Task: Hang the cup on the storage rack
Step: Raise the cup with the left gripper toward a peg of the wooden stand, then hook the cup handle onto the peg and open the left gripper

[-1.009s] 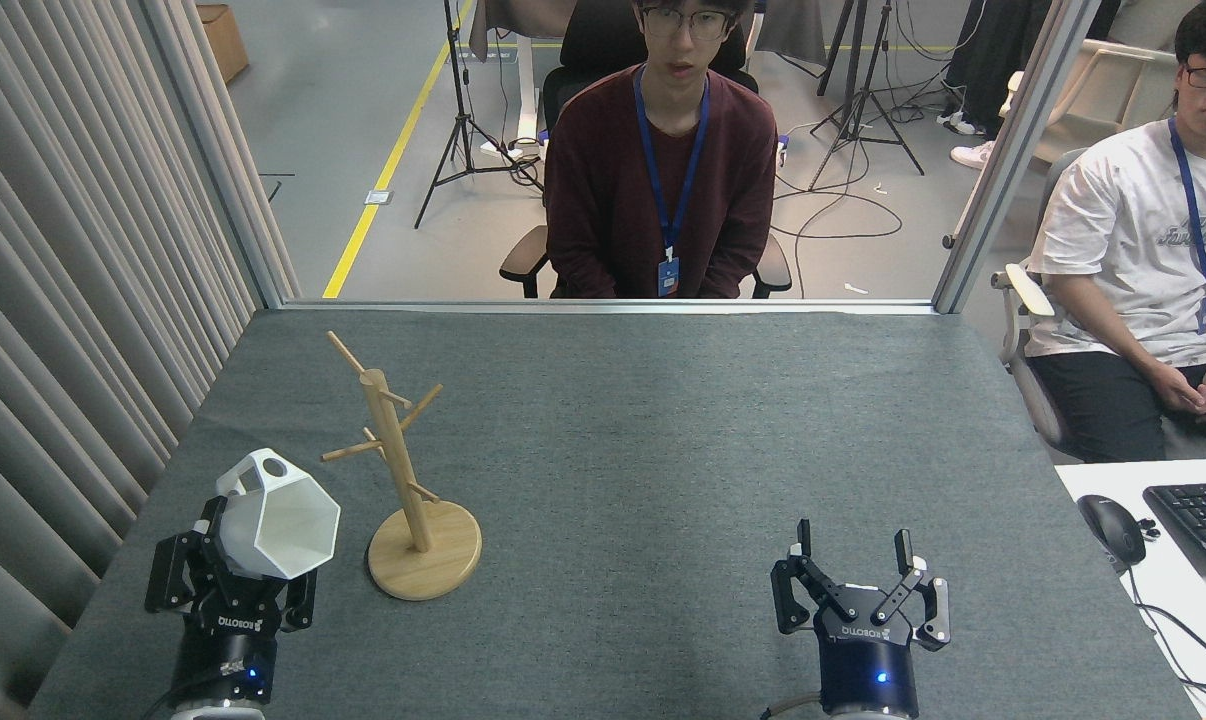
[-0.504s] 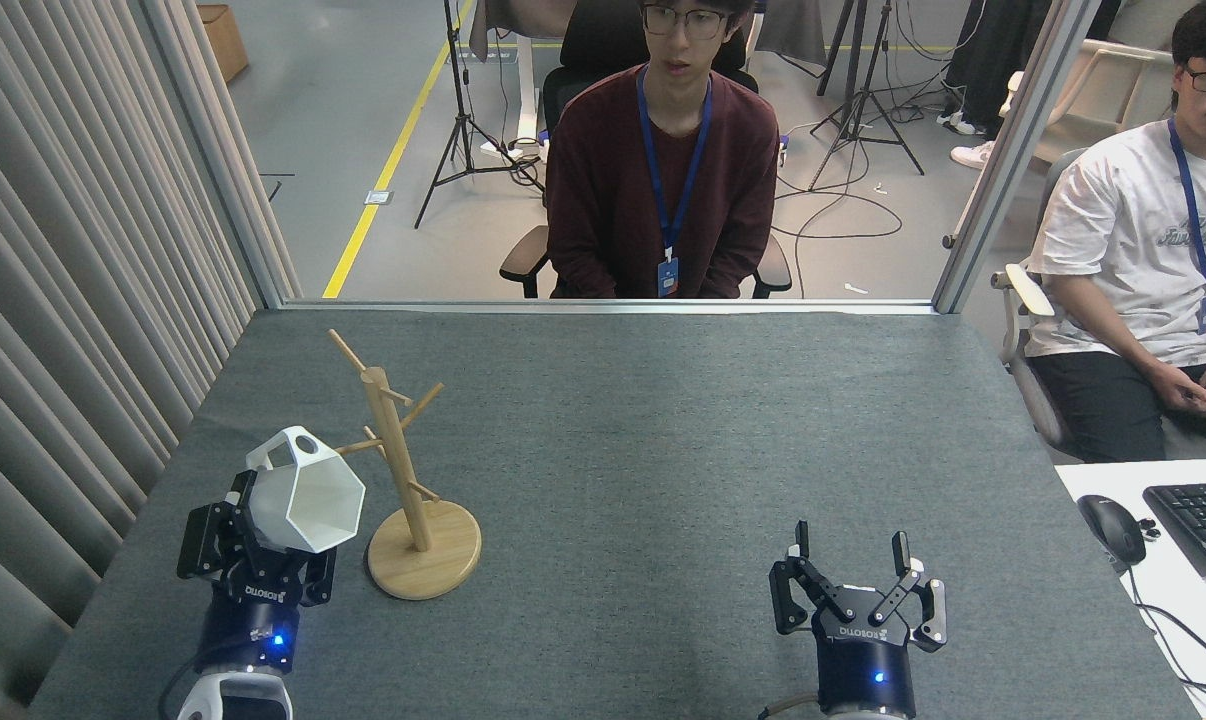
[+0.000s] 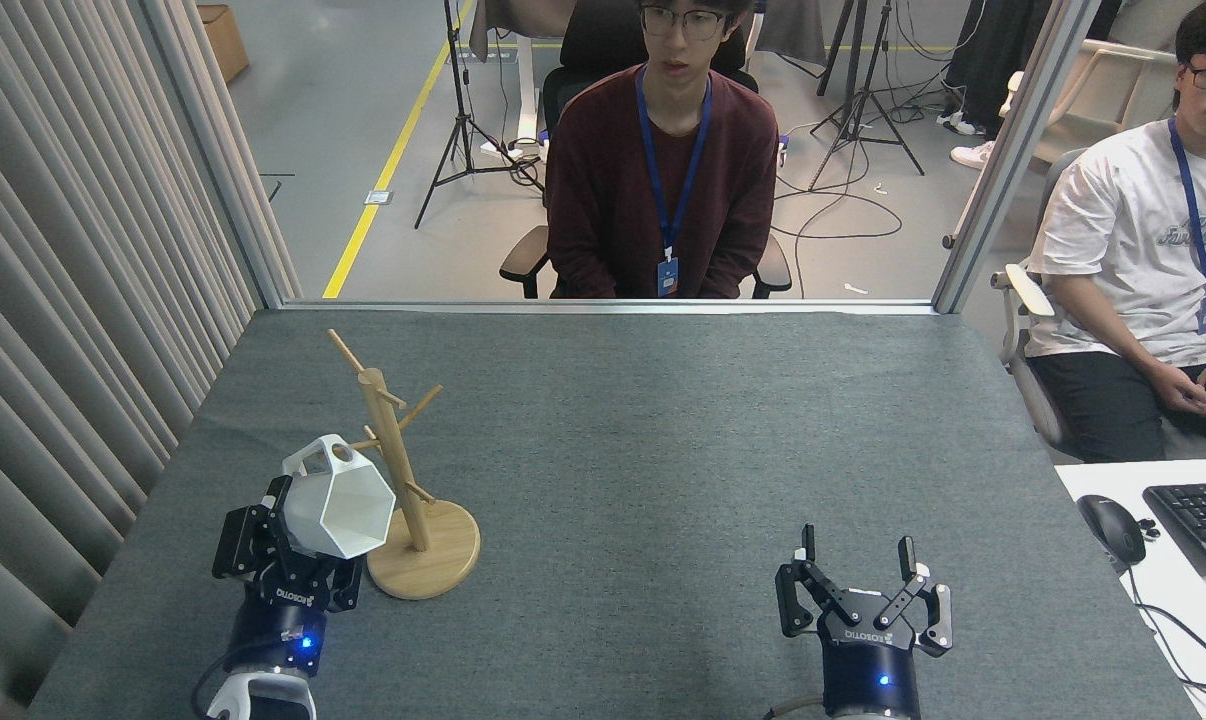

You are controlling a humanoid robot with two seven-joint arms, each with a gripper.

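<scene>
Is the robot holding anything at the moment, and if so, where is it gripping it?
Yes. The left gripper holds the white cup by its lower body, near the base. The right gripper is open and empty.

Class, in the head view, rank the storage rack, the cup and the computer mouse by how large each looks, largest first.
1. Storage rack, tallest by far.
2. Cup, held in the left end effector; it sits nearer the camera, so it may look bigger than it really is.
3. Computer mouse, clearly smallest.

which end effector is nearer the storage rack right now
Left. The left end effector, shut on the cup, sits just left of the storage rack. The right end effector is open, far off to the rack's right.
</scene>
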